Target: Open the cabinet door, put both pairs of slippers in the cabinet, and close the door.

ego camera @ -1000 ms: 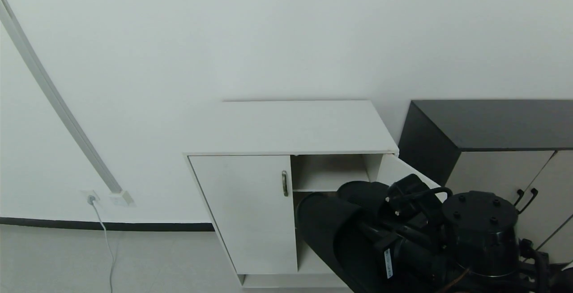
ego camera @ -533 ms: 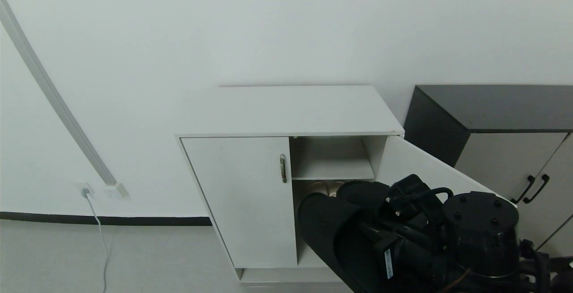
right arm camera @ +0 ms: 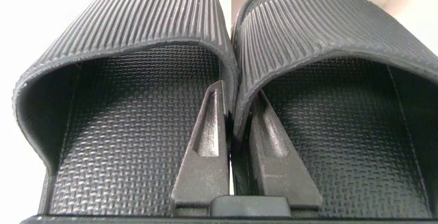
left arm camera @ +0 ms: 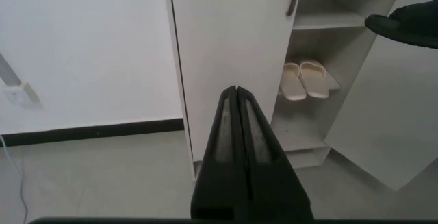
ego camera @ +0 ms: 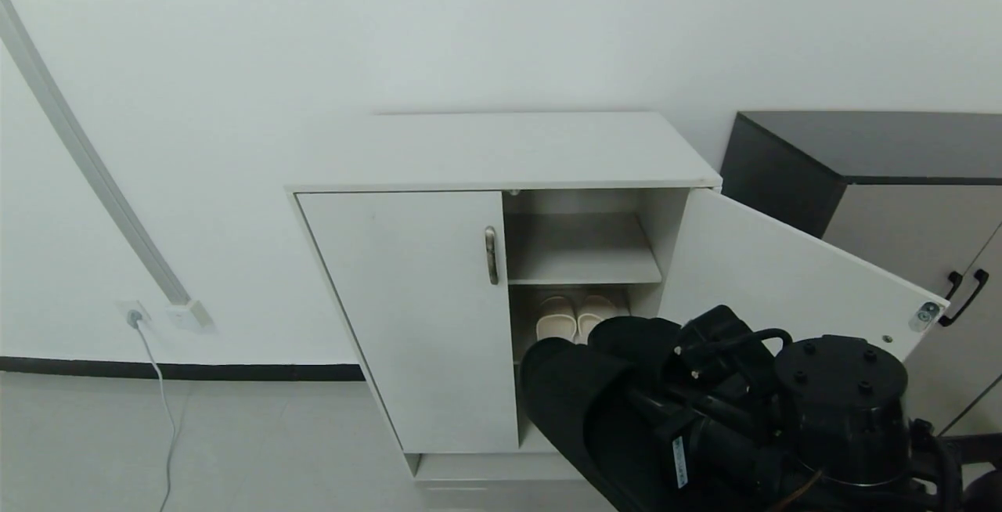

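cabinet (ego camera: 501,148): left door (ego camera: 415,316) shut, right door (ego camera: 783,269) open | inside: 2 beige slippers (ego camera: 575,316) | before cabinet: right gripper (right arm camera: 234,114) clamped on 2 black slippers (right arm camera: 137,155) | left gripper (left arm camera: 237,94) pressed together

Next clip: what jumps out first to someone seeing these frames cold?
The black slippers, pinched side by side in the right gripper, loom in front of the white cabinet. Its right door stands open, and a pale pair of slippers sits inside, about halfway up.
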